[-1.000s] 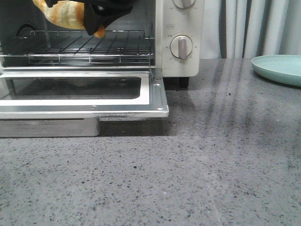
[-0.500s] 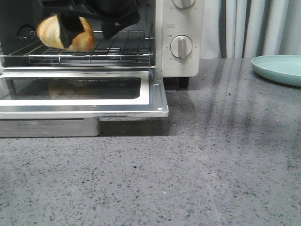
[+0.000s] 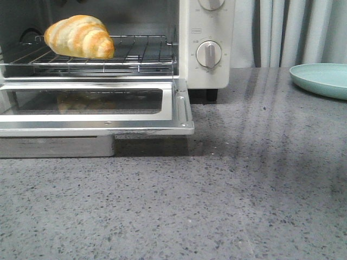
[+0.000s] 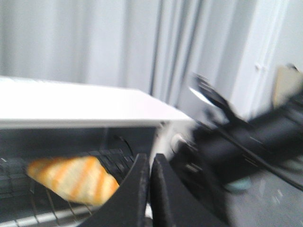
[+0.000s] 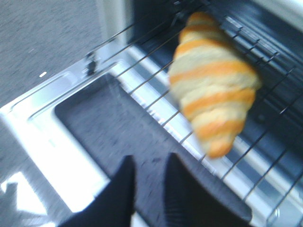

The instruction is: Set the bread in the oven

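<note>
The bread (image 3: pixel 79 37) lies on the wire rack (image 3: pixel 135 54) inside the oven (image 3: pixel 184 49), toward the side of the cavity away from the knob panel, its glossy striped crust plain to see and nothing touching it. The oven's glass door (image 3: pixel 92 105) hangs fully open, lying flat in front of the cavity, and a faint reflection of the bread shows in its window. Two round knobs sit on the oven's panel, the lower knob (image 3: pixel 209 54) in full view. Off to the knob side of the oven, well apart from it on the speckled grey countertop (image 3: pixel 217 206), rests a pale teal plate (image 3: pixel 321 79), with curtains (image 3: pixel 293 32) hanging behind. From the left wrist camera the left gripper (image 4: pixel 150 189) sits in front of the oven mouth with its two dark fingers pressed almost together, only a thin slit between them and nothing in it. From the right wrist camera the right gripper (image 5: pixel 149 189) hovers over the open door, just outside the rack, its fingers a narrow gap apart and holding nothing; the bread (image 5: pixel 215 85) lies beyond them on the rack.
</note>
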Action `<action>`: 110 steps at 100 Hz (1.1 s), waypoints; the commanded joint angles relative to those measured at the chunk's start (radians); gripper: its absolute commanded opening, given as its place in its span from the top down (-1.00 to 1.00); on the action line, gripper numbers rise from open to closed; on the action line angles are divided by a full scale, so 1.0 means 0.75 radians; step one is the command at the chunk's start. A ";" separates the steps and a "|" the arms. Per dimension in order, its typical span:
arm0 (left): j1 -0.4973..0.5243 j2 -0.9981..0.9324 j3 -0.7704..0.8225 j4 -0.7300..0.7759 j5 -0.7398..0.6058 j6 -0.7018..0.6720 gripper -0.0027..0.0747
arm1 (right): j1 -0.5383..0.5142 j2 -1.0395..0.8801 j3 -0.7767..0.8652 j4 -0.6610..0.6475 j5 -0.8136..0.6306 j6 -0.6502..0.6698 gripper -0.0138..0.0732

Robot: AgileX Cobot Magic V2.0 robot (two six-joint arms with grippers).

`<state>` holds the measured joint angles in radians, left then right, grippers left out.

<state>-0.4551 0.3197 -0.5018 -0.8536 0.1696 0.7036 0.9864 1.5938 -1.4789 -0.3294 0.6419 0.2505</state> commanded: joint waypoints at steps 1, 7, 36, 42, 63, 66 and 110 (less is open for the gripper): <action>-0.001 0.011 -0.041 -0.026 -0.181 0.001 0.99 | 0.058 -0.208 0.040 -0.100 0.008 0.007 0.82; -0.001 0.011 -0.041 -0.023 -0.190 0.001 0.99 | 0.081 -0.339 0.127 -0.167 0.049 0.007 0.81; -0.001 0.011 -0.039 0.048 -0.123 0.001 0.99 | 0.087 -1.276 0.667 -0.501 0.000 0.007 0.81; -0.001 0.011 -0.027 0.048 -0.139 0.001 0.99 | 0.087 -1.449 0.794 -0.565 -0.015 0.015 0.81; -0.001 0.011 0.020 0.048 -0.226 0.001 0.99 | 0.087 -1.854 1.016 -0.711 0.083 0.129 0.81; -0.001 0.011 0.022 0.048 -0.226 0.001 0.99 | 0.090 -1.882 1.030 -0.731 0.086 0.131 0.81; -0.001 0.011 0.024 0.043 -0.226 0.001 0.99 | 0.090 -2.045 1.064 -0.790 0.057 0.131 0.81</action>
<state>-0.4551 0.3197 -0.4562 -0.8167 0.0496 0.7036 1.0523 0.0431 -0.6615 -0.8747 0.7528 0.3450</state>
